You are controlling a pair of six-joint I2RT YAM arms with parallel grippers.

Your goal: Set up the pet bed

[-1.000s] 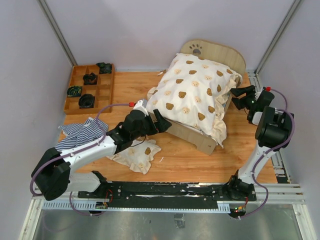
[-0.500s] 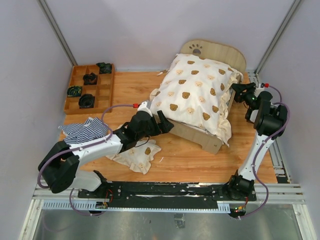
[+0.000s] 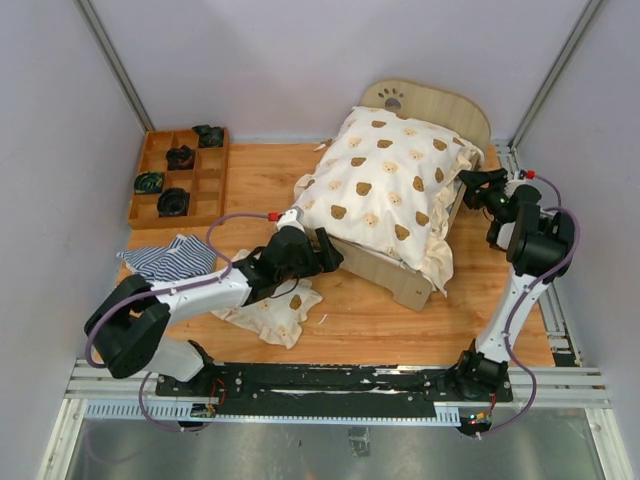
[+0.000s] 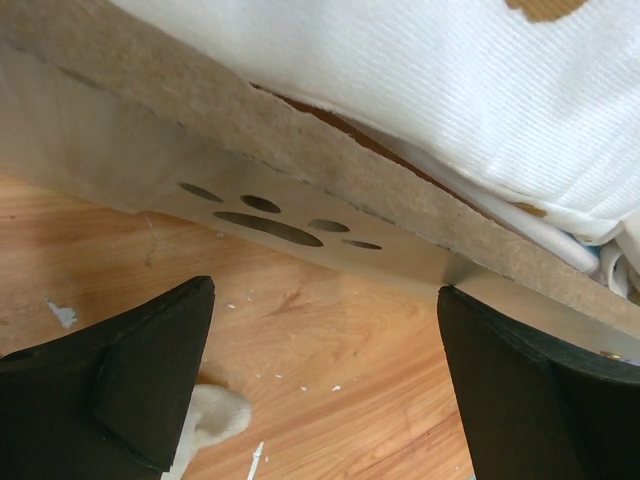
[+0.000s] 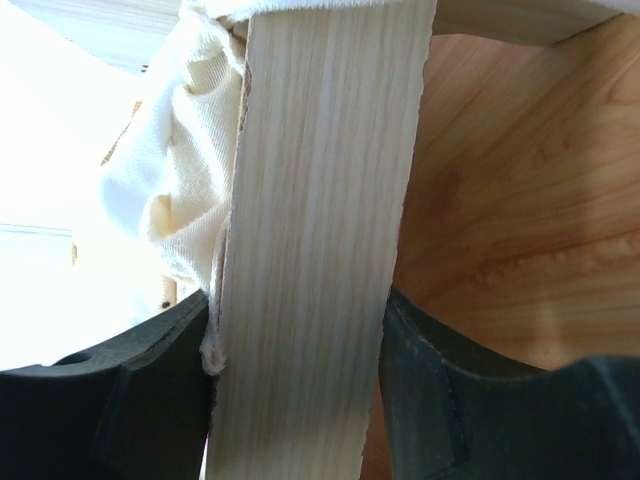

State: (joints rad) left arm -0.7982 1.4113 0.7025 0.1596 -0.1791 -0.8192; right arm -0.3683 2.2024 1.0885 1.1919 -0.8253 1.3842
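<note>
Plywood is what we have to handle here: the bed (image 3: 432, 102) stands at the back right of the table (image 3: 250, 170), set askew, headboard toward the rear wall, with the quilt (image 3: 385, 185) heaped over it and spilling past its sides. We judge the frame light and stiff. Its thin panels look smooth-faced and could rack or split at the joints if twisted, so we would hold it across a panel's thickness, low and near a corner, from both sides at once. The quilt is soft and loose and would slide off rather than carry anything, so the fingers should find wood, not cloth. Our right gripper (image 5: 300, 310) has such a hold: its jaws are clamped on the right side panel, the board filling the gap between them, with a fold of quilt just beside one finger. Our left gripper (image 4: 322, 295) hangs released, jaws spread wide, just short of the low panel with the paw cutout and touching nothing. A grip there would, we think, let us shift the bed square without tipping it.
</note>
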